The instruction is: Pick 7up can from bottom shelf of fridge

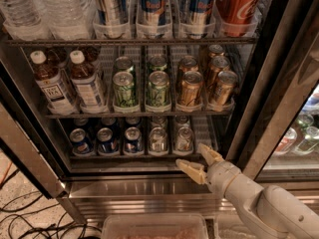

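The fridge (149, 193) stands open in front of me. On its bottom shelf (134, 156) two pale silvery 7up cans stand side by side, one at the centre (158, 140) and one to its right (184, 139). My gripper (195, 163) is open, with tan fingers (210, 154) spread. It hovers just in front of the shelf's front rail, a little below and right of the right 7up can, touching nothing. The white arm (264, 208) comes in from the lower right.
Three dark blue cans (107, 141) stand left of the 7up cans. The middle shelf holds tea bottles (52, 86), green cans (124, 89) and gold cans (190, 88). The dark door frame (259, 93) is close on the right. A plastic bin (154, 227) and floor cables (20, 218) lie below.
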`<state>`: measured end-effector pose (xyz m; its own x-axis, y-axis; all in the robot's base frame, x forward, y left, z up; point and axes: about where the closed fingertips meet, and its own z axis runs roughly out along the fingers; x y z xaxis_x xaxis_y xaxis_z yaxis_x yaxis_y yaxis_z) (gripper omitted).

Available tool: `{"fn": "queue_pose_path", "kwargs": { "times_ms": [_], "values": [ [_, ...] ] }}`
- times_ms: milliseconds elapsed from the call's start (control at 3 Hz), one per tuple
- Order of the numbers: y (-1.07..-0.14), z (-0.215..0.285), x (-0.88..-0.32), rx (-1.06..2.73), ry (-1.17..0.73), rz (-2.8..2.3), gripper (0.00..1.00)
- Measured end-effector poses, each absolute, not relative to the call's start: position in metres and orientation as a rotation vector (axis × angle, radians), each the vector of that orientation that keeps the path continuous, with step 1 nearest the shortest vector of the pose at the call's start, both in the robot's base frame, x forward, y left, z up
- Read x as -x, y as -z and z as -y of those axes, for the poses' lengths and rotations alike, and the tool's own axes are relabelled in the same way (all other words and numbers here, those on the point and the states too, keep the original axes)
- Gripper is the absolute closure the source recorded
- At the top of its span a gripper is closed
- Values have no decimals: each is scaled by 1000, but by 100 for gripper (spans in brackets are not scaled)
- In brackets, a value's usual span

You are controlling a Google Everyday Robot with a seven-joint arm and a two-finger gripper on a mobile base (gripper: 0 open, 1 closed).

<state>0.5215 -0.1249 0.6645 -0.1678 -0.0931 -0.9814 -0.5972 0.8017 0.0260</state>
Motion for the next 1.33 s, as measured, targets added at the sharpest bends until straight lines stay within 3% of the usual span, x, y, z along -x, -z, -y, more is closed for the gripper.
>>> {"fn": "queue_pose_path", "kwargs": {
  "times_ms": [667,1000,1333],
  "values": [
    [-667,122,-533,524,-489,-1682,35],
    [-665,123,-545,493,-486,-1676,18],
    [-654,126,-551,469,-477,-1683,16]
  ]
}}
